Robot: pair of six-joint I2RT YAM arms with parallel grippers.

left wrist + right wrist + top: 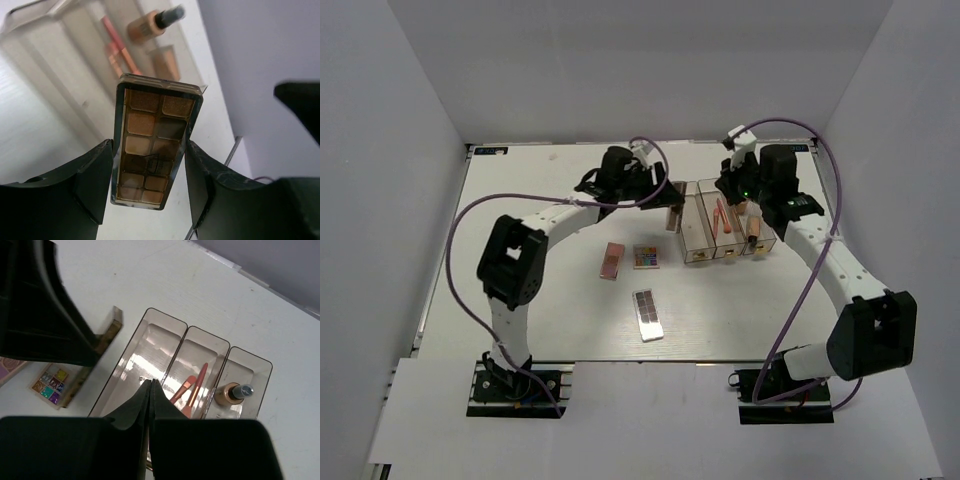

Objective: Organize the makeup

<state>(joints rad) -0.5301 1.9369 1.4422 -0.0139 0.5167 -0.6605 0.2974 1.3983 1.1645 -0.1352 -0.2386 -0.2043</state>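
Note:
My left gripper (662,197) is shut on the brown palette (155,135), one finger on each long edge, and holds it on edge just left of the clear three-compartment box (698,256). My right gripper (151,383) is shut and empty, hovering over the far end of the box's middle compartment; the left compartment looks empty. Two pink brushes (194,389) lie in the middle compartment. The tan bottle (231,393) and tan tube (165,60) lie in the right one. The pink palette (611,261), multicoloured palette (645,257) and dark grey palette (647,315) lie on the table.
The white table (540,300) is closed in by grey walls on three sides. Purple cables loop off both arms. The two grippers are close together over the box's far end.

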